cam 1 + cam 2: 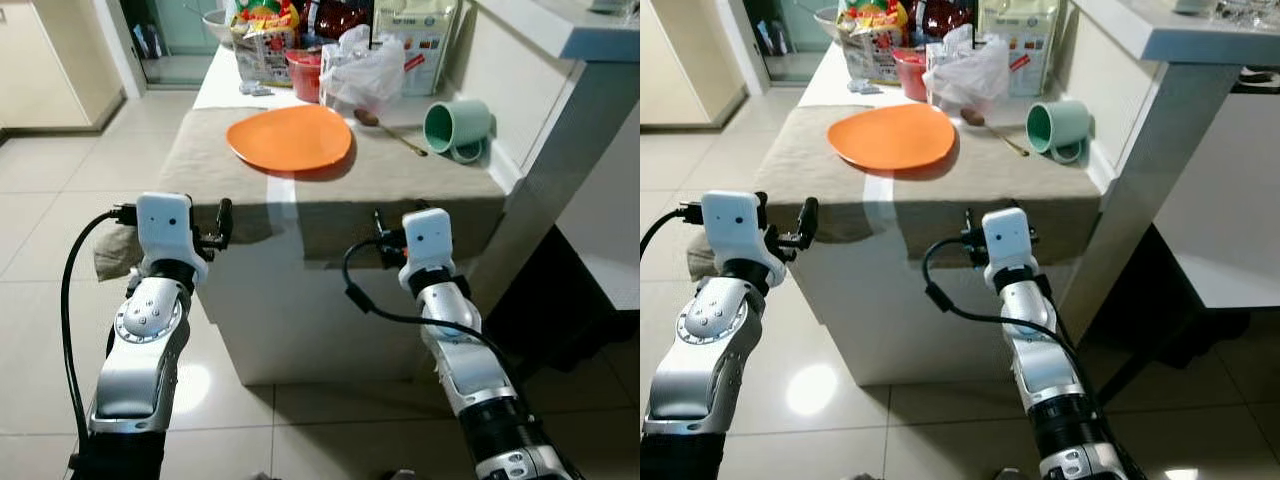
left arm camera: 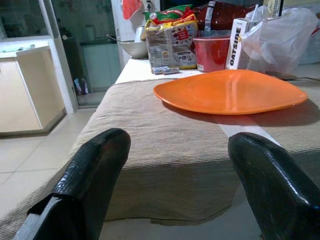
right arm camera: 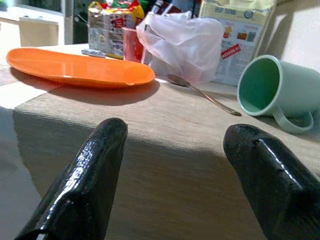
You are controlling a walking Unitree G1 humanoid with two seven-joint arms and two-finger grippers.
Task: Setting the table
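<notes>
An orange plate (image 1: pixel 290 137) lies on the beige cloth (image 1: pixel 420 178) that covers the near end of the white table. To its right a pale green mug (image 1: pixel 458 127) lies on its side, mouth facing left, with a metal spoon (image 1: pixel 388 130) between mug and plate. My left gripper (image 2: pixel 178 140) is open and level with the table's front edge, left of the plate, holding nothing. My right gripper (image 3: pixel 176 130) is also open and empty, just short of the front edge, pointing between the plate and the mug.
The back of the table is crowded: a white plastic bag (image 1: pixel 362 68), a red tub (image 1: pixel 305 75), snack packets (image 1: pixel 265 40), a tall box (image 1: pixel 415 40) and a bowl (image 1: pixel 215 22). A white counter (image 1: pixel 560 30) rises on the right. Tiled floor (image 1: pixel 60 200) lies to the left.
</notes>
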